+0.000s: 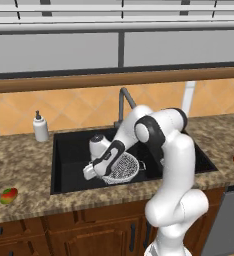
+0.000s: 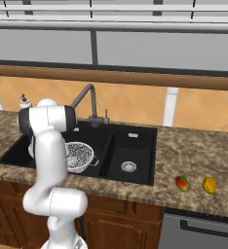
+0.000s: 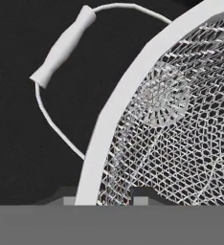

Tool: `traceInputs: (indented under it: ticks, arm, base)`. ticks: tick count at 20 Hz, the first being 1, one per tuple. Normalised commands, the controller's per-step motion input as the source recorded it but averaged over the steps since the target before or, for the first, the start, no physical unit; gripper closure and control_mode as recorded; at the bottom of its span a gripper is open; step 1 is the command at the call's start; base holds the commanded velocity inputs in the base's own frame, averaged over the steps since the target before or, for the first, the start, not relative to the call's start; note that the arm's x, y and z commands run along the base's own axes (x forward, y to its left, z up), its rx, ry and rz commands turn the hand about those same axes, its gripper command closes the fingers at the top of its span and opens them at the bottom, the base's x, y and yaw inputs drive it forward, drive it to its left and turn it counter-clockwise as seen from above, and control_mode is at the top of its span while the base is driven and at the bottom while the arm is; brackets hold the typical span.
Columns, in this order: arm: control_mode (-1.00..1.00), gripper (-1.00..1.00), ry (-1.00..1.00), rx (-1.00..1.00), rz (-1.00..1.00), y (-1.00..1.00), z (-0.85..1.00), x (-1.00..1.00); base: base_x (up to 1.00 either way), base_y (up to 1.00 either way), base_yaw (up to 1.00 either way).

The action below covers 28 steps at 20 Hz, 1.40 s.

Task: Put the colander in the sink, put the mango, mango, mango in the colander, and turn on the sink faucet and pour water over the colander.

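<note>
The silvery mesh colander (image 1: 126,167) (image 2: 80,155) (image 3: 181,119) sits low in the large basin of the black sink (image 1: 69,165) (image 2: 135,146). My gripper (image 1: 103,174) (image 3: 104,201) reaches down into that basin and is open around the colander's white rim, near one wire side handle (image 3: 63,45). One mango (image 1: 9,195) lies on the counter left of the sink. Two more mangos (image 2: 182,183) (image 2: 209,185) lie on the counter to its right. The dark faucet (image 1: 123,102) (image 2: 86,97) arches over the basin, with no stream under it.
A white soap dispenser (image 1: 40,127) (image 2: 24,102) stands at the sink's back left corner. The smaller basin (image 2: 129,166) with its silver drain lies right of the colander. A grey appliance front (image 1: 229,220) sits below the right counter.
</note>
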Motion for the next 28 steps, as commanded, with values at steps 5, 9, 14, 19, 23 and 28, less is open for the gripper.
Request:
traceInputs:
  ticks: [5,9,14,19,23,28]
  arm:
    - [-1.00,-1.00,0.00,0.00,0.00,-0.04,-0.12,0.10]
    - [-1.00,-1.00,0.00,-0.04,-0.01,-0.26,0.06,-0.09]
    - [-1.00,-1.00,0.00,-0.02,-0.01,-0.26,0.14,-0.16]
    - [-1.00,-1.00,-0.10,0.00,0.00,0.00,0.35,-0.32]
    - [-1.00,-1.00,-0.03,0.00,0.00,0.05,0.62,-0.41]
    - [-1.00,-1.00,-0.05,0.01,0.00,0.01,0.69,-0.50]
  base:
    - [0.00,0.00,0.00]
    - [0.00,0.00,0.00]
    - [0.00,0.00,0.00]
    - [0.00,0.00,0.00]
    - [0.00,0.00,0.00]
    - [0.00,0.00,0.00]
